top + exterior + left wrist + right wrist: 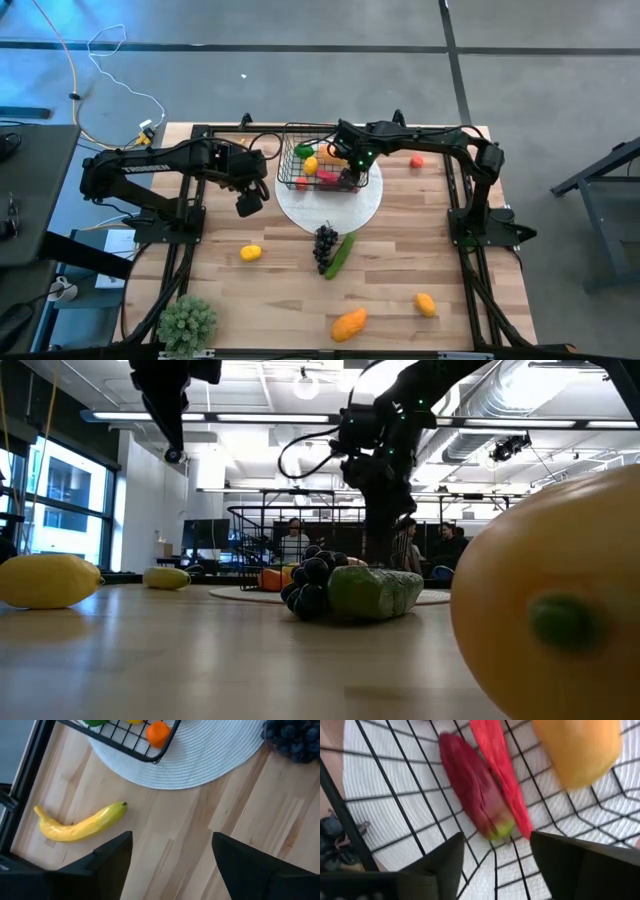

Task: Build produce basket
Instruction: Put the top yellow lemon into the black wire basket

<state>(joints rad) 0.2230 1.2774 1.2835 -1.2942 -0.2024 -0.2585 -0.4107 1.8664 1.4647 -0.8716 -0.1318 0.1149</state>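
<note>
Cucumber (pixel 341 254) diagonal, upper end toward basket (pixel 296 160)

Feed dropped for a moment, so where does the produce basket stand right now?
Partly filled. The basket on the white plate already holds red chillies, an orange piece and some green. The right end effector hangs open inside it, holding nothing; the left end effector is open above the banana. Left out: grapes, cucumber, mango, two lemons and a tomato.
</note>
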